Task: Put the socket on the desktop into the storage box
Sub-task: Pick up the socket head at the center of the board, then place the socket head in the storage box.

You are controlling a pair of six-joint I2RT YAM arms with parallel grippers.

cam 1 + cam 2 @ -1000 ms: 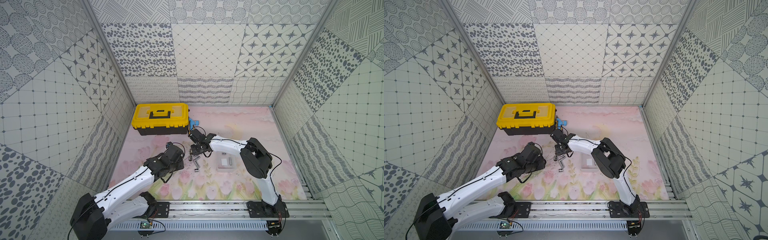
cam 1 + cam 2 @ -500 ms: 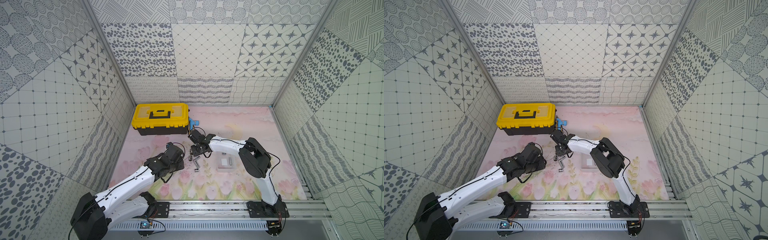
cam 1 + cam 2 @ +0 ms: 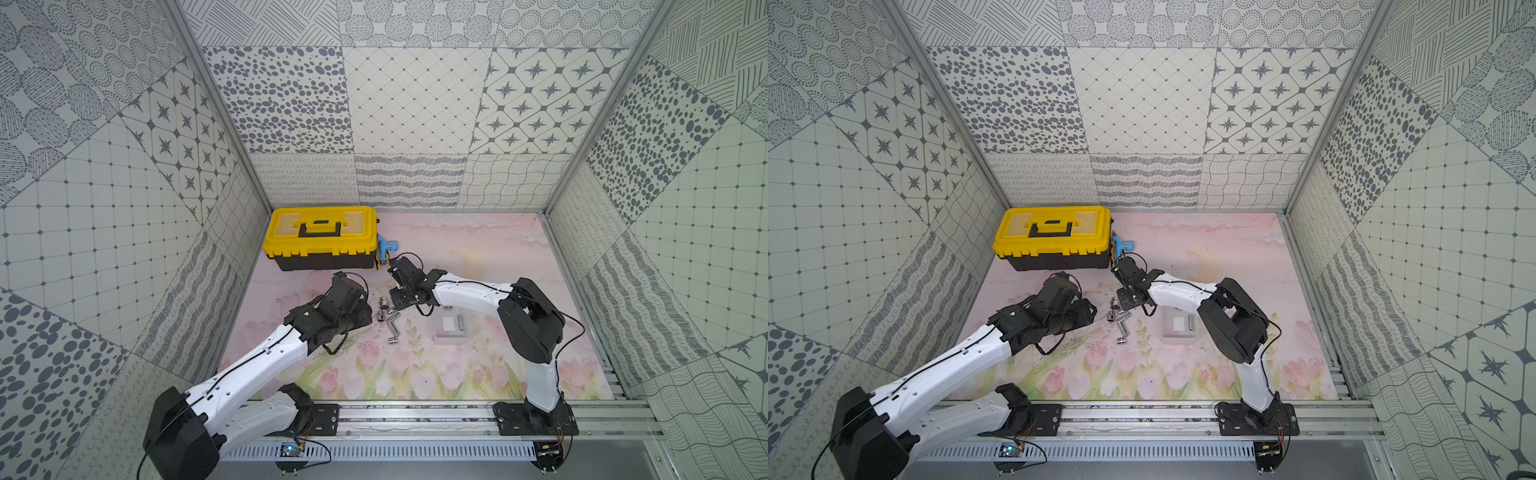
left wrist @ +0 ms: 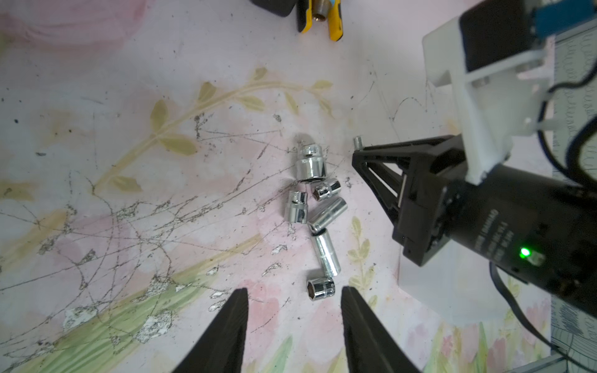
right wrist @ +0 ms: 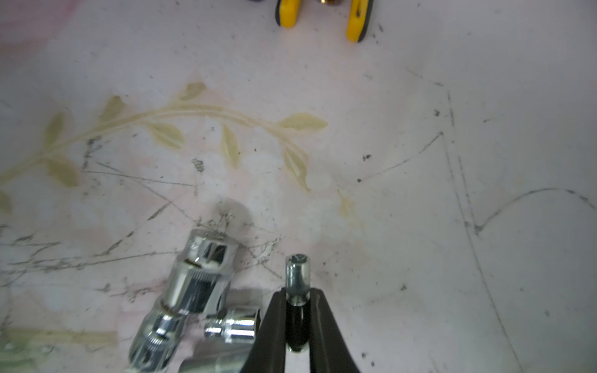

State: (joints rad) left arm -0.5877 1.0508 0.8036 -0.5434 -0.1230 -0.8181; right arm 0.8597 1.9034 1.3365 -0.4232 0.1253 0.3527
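— Where the right gripper (image 5: 297,295) squeezes its two black fingers together, what is stuck in there?

— A little socket (image 5: 297,271). It is a thin, round tube of shiny metal. Its tip pokes out past the fingertips. I cannot tell if it touches the table (image 5: 403,155).

— What is next to it?

— The other sockets (image 5: 200,277). They are fatter and bright like mirrors, and they lie in a heap right beside it on the scratched pink flower table.

— And the left gripper (image 4: 294,290)?

— Its fingers stand apart with nothing in them. One short socket (image 4: 320,288) lies well below their tips.

— Where is the storage box (image 3: 451,338)?

— Near the heap, by the right arm. It is a flat tray of milky plastic with a white patch. Another socket (image 3: 460,322) lies inside. A yellow toolbox (image 3: 322,237) sits farther back.
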